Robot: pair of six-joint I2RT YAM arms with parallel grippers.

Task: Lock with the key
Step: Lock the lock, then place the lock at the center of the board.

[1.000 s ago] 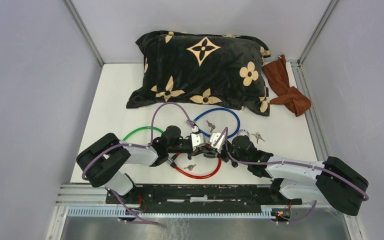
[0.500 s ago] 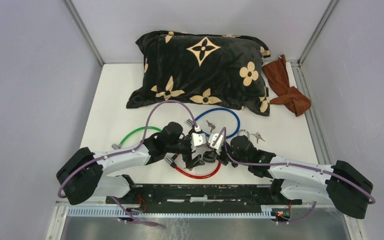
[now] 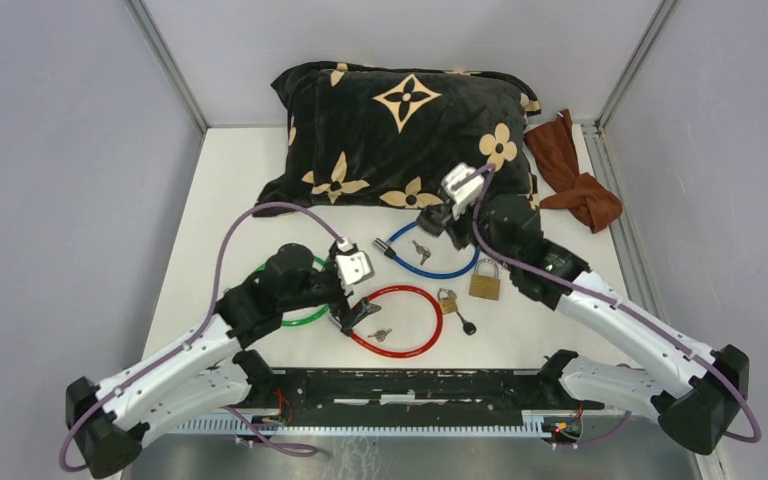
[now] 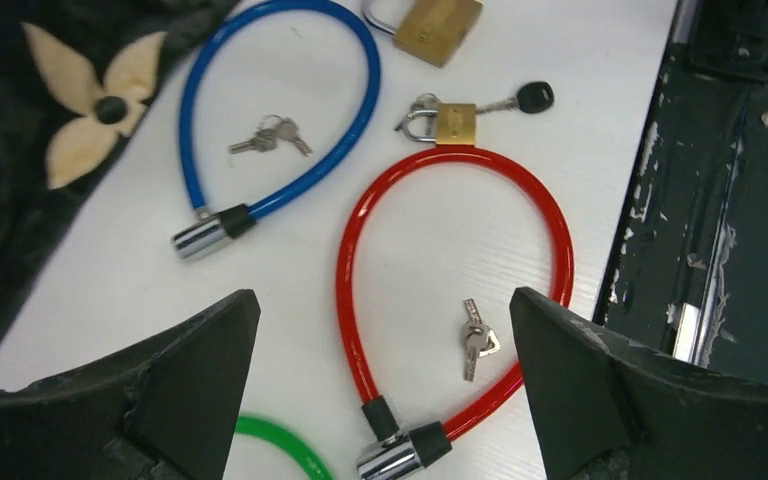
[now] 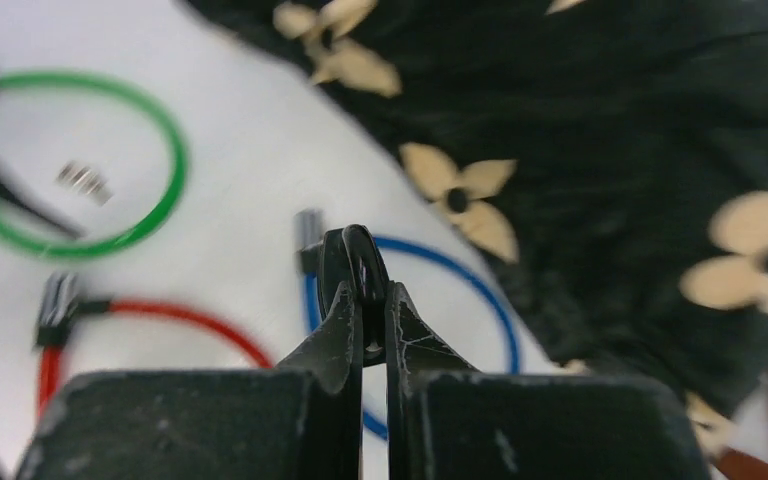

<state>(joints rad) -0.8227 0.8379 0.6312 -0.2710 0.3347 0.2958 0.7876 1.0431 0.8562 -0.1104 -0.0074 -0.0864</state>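
Note:
A small brass padlock [image 4: 455, 122] lies on the table touching the red cable lock [image 4: 350, 250], with a black-headed key [image 4: 535, 97] in its keyhole. The top view shows this padlock [image 3: 447, 300] and key [image 3: 468, 326] free of both arms. My left gripper [image 4: 382, 300] hangs open over the red cable's chrome end, holding nothing. In the top view the left gripper [image 3: 345, 318] is at the red loop's left side. My right gripper [image 5: 368, 290] is shut on a small black rounded piece [image 5: 360, 255] like a key head. It hovers over the blue cable [image 3: 460, 268] near the pillow.
A larger brass padlock [image 3: 485, 283] lies right of the small one. Small key bunches lie inside the red loop [image 3: 380, 334] and the blue loop [image 3: 420, 250]. A green cable [image 3: 300, 318] sits under the left arm. A black flowered pillow [image 3: 400, 130] and a brown cloth [image 3: 575, 180] lie behind.
My left gripper opened and drew back to the left. My right gripper, still shut, lifted away toward the pillow. The small padlock with its key now lies alone on the table.

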